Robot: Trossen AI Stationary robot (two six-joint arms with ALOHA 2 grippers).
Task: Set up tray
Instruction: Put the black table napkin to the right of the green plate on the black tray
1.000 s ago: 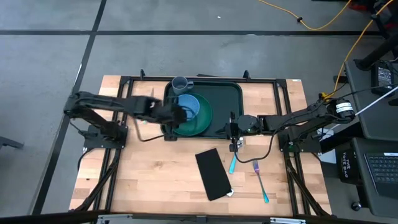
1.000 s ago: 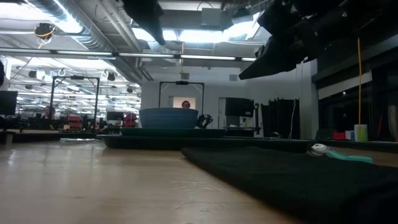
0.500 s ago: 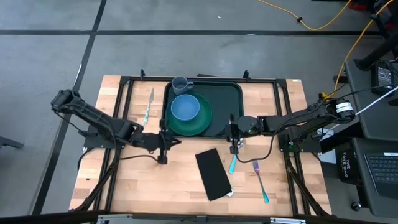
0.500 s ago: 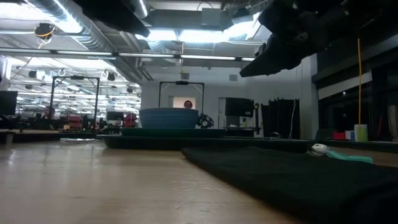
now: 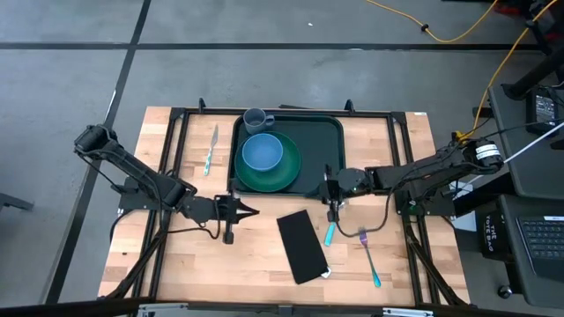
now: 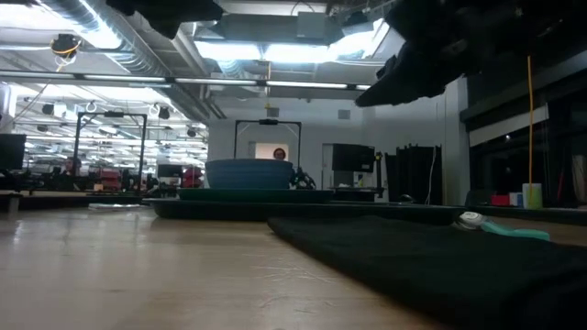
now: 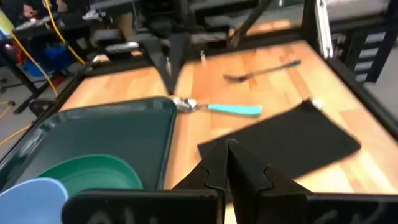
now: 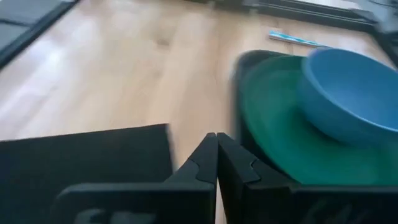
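Withdrawn from the tray (image 5: pixel 326 141) toward 7 o'clock, your left tool (image 5: pixel 249 211) hangs pinched together, empty; right tool (image 5: pixel 333 210) likewise together above the spoon (image 5: pixel 330 231), not yet lifted.

Grey concrete floor (image 5: pixel 264 70) w/ dark seam lines, yellow cable (image 5: pixel 458 31) trailing across. Beyond: open workshop, exposed ceiling ducts (image 6: pixel 119 41), bright strip lights (image 6: pixel 275 50).

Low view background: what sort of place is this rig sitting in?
Probably an open lab or workshop hall rather than a kitchen or diner. Exposed ducts and strip lights run across the ceiling, metal frames stand far behind the tray, and the high view shows a yellow cable trailing over a bare grey floor.
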